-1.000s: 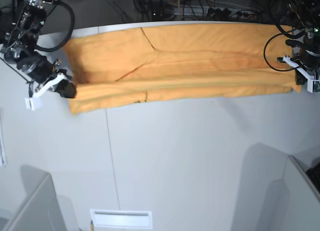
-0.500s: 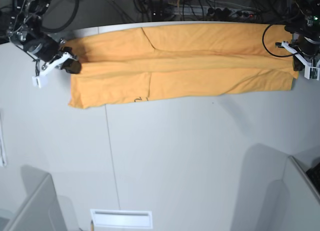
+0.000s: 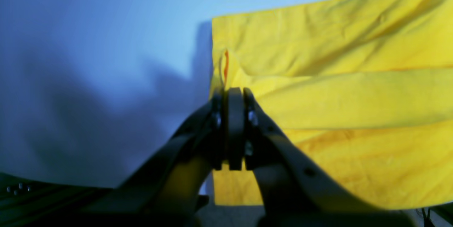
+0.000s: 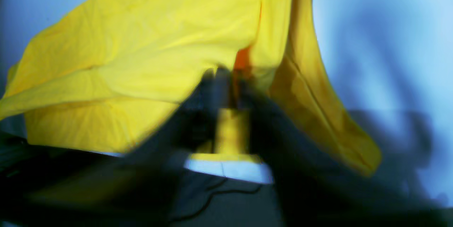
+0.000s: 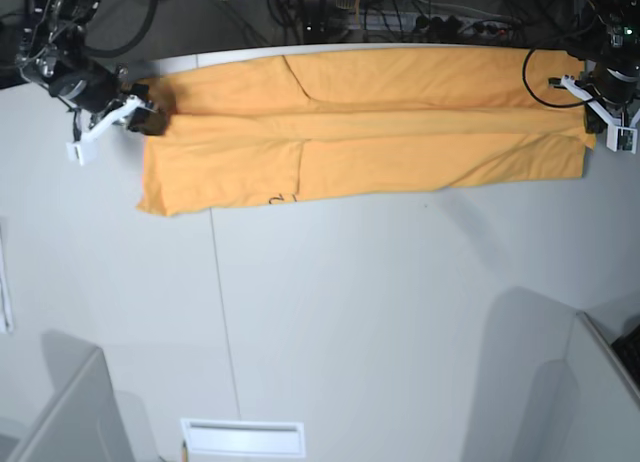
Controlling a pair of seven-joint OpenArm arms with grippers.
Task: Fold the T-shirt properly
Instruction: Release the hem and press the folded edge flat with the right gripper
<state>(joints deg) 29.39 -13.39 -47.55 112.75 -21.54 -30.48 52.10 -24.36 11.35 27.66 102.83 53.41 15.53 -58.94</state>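
The orange-yellow T-shirt [image 5: 360, 132] lies stretched in a long folded band across the far part of the white table [image 5: 400, 312]. My left gripper [image 5: 592, 130] is shut on the shirt's right end; in the left wrist view [image 3: 230, 94] its jaws pinch a fold at the edge of the fabric [image 3: 336, 78]. My right gripper [image 5: 152, 120] is shut on the shirt's left end; the right wrist view [image 4: 230, 75] is blurred and shows fabric [image 4: 141, 50] bunched between the jaws. A small dark print [image 5: 280, 198] shows near the shirt's front edge.
Cables and equipment [image 5: 400, 17] crowd the far edge behind the table. Grey panels stand at the front left [image 5: 60, 412] and front right [image 5: 590, 382]. A white slotted plate [image 5: 242, 437] lies at the front edge.
Both grippers have moved toward the far edge with the shirt's ends. The fold has carried the upper layer toward the far edge, making a flatter, narrower band.
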